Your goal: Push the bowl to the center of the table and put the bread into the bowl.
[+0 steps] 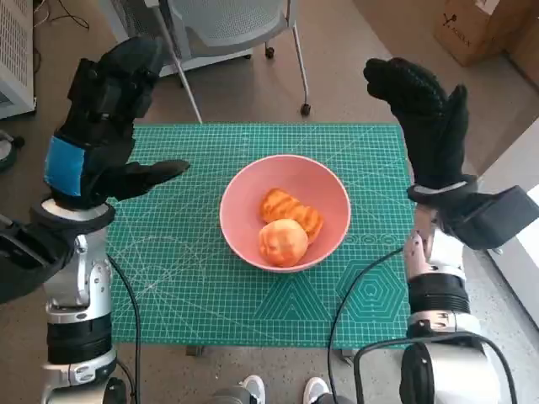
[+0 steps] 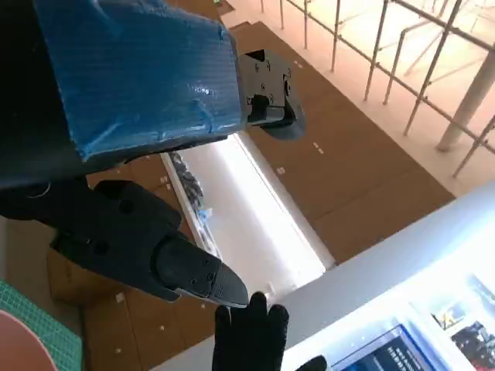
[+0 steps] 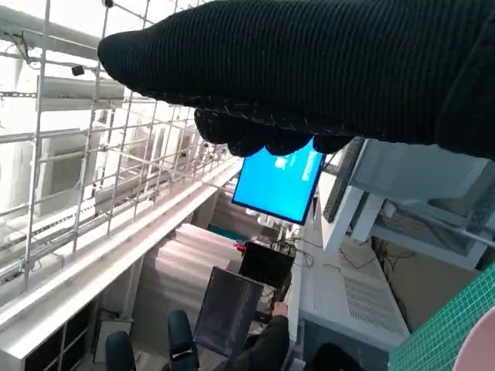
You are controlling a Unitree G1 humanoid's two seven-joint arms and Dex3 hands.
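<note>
A pink bowl (image 1: 244, 195) sits near the middle of the green cutting mat (image 1: 177, 269). Two pieces of golden bread lie inside it: a ridged one (image 1: 285, 204) and a round bun (image 1: 282, 241). My left hand (image 1: 105, 118) is raised above the table's left edge, fingers apart, holding nothing. Over the right edge my gloved right hand (image 1: 425, 114) is lifted, also holding nothing. The left wrist view shows the blue-taped left hand (image 2: 131, 85), a sliver of the bowl (image 2: 23, 344) and the right hand's glove (image 2: 251, 332). The glove (image 3: 325, 69) fills the top of the right wrist view.
A grey chair (image 1: 232, 25) stands behind the table, with a cardboard box (image 1: 484, 25) at the far right on the floor. Shoes of a person (image 1: 282, 391) show at the near edge. A seated person (image 3: 267, 344) and a blue screen (image 3: 278, 185) appear in the right wrist view.
</note>
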